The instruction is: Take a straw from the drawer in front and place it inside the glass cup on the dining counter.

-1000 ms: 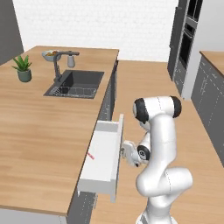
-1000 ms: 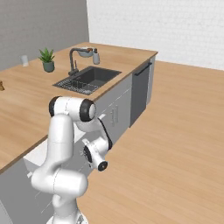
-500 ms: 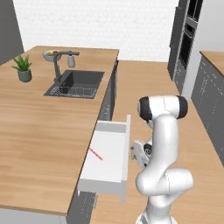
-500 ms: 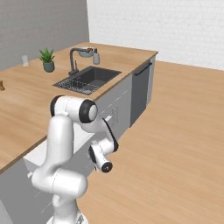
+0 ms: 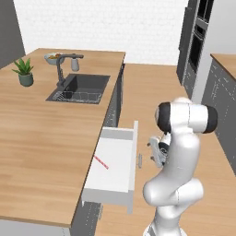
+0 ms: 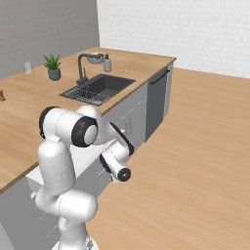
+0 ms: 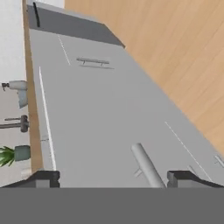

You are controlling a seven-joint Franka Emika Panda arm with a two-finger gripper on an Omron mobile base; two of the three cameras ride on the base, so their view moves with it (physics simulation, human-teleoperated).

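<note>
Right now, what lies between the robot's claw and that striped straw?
In the left base view, the drawer's grey front with its handle stands between the gripper and the straw.

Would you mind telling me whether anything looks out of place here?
Nothing looks spilled or damaged. The drawer stands pulled out from the dining counter, and the straw lies slanted on its white floor rather than square to the sides.

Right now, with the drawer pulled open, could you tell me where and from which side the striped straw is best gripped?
Grip the straw near its middle, coming straight down from above. It lies flat and slanted on the white floor of the open drawer, with bare floor around it, so the fingers should straddle it across its thin width. The gripper, jaws open, sits beside the drawer's front near the bar handle.
</note>
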